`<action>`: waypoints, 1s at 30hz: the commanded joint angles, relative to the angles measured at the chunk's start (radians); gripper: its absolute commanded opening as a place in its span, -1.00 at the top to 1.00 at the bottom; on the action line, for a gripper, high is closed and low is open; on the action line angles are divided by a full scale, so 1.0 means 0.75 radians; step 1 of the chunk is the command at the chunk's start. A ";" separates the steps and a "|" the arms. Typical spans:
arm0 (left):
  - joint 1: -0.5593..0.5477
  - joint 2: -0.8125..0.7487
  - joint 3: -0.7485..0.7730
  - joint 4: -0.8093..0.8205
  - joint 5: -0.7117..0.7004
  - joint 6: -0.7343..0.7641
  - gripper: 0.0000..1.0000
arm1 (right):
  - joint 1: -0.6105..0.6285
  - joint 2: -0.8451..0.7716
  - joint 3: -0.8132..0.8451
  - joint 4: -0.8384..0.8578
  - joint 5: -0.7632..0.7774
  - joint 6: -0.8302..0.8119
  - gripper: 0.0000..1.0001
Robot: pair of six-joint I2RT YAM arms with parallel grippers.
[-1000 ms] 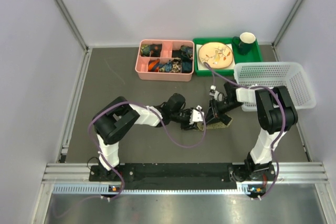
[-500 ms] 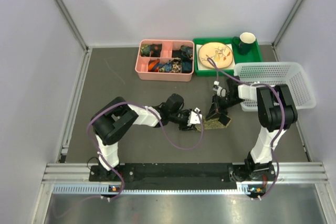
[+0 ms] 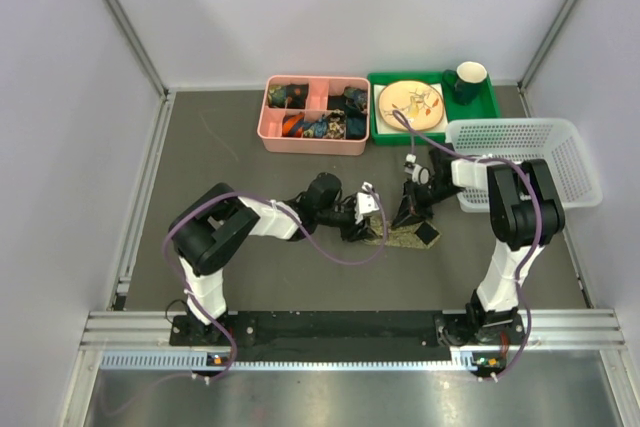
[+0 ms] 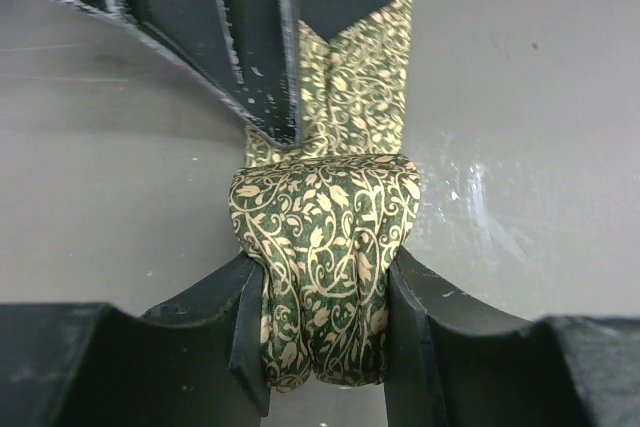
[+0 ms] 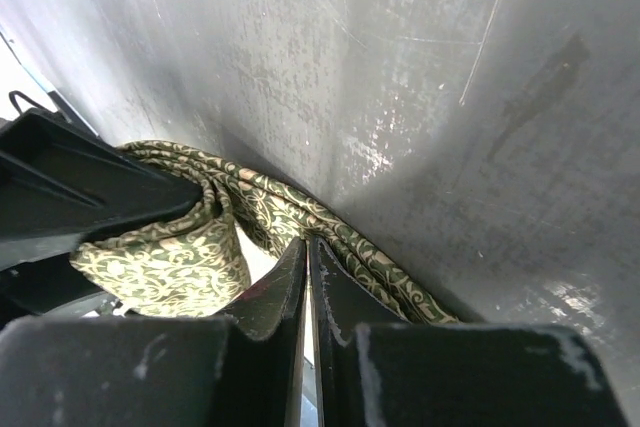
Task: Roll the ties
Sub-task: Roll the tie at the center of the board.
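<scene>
The tie (image 3: 408, 236), olive-tan with a fine vine pattern, lies mid-table, part rolled. In the left wrist view my left gripper (image 4: 325, 347) is shut on the rolled bundle of the tie (image 4: 325, 237), one finger on each side. The flat tail with a dark label runs away from it. My right gripper (image 5: 308, 247) is shut, and its tips press on the flat tail of the tie (image 5: 170, 257) just beyond the roll. In the top view the left gripper (image 3: 370, 226) and right gripper (image 3: 405, 217) meet over the tie.
A pink divided box (image 3: 314, 113) with small items stands at the back. A green tray (image 3: 490, 107) holds a plate (image 3: 410, 103) and a green mug (image 3: 468, 80). A white mesh basket (image 3: 560, 177) stands at the right, beside the right arm.
My left gripper has risen a little with the roll. More of the flat tail shows to the right. The right gripper has barely moved.
</scene>
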 commanded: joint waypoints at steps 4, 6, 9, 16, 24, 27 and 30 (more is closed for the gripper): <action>0.009 -0.053 0.026 -0.042 -0.089 -0.030 0.74 | 0.023 0.061 -0.022 0.018 0.286 -0.082 0.91; -0.005 -0.036 0.032 -0.173 -0.101 0.085 0.74 | 0.021 0.057 -0.020 0.014 0.280 -0.090 0.90; -0.030 0.000 0.077 -0.406 -0.156 0.203 0.74 | 0.019 0.018 -0.018 0.008 0.131 -0.113 0.85; -0.081 0.060 0.175 -0.705 -0.296 0.267 0.72 | -0.011 -0.117 -0.024 -0.062 -0.205 -0.205 0.29; -0.097 0.099 0.224 -0.750 -0.336 0.247 0.63 | 0.005 -0.184 -0.099 0.028 -0.389 -0.123 -0.20; -0.099 0.111 0.245 -0.761 -0.328 0.239 0.61 | 0.078 -0.176 -0.122 0.059 -0.361 -0.111 -0.14; -0.099 0.109 0.249 -0.765 -0.310 0.241 0.59 | 0.140 -0.150 -0.120 0.120 -0.259 -0.078 0.01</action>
